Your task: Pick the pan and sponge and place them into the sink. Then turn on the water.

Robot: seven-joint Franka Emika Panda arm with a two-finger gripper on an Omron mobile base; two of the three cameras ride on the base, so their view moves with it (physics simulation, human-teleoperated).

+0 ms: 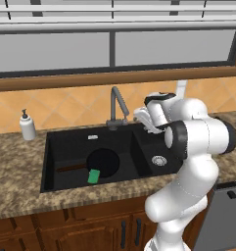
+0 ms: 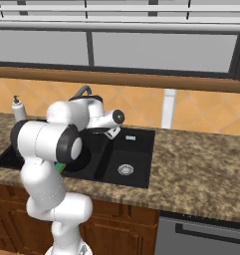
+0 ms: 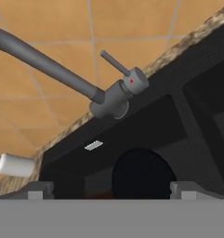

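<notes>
The black pan (image 1: 103,162) lies flat in the larger left basin of the black sink (image 1: 65,139), its brown handle pointing left. Resting on the pan's front rim is the green sponge (image 1: 93,176). My gripper (image 1: 145,122) hovers open above the divider between the basins, just right of the grey gooseneck faucet (image 1: 117,105). In the hand view the faucet (image 3: 114,100) with its lever (image 3: 115,63) is straight ahead, the pan (image 3: 141,174) sits below it, and my gripper (image 3: 112,190) is empty between widely spread fingertips. No water stream shows at the spout.
A white soap dispenser (image 1: 27,126) stands on the speckled counter left of the sink. The smaller right basin holds a silver drain (image 1: 159,160). A tiled wall and window ledge rise behind the faucet. A dishwasher front (image 2: 201,234) sits below the counter at right.
</notes>
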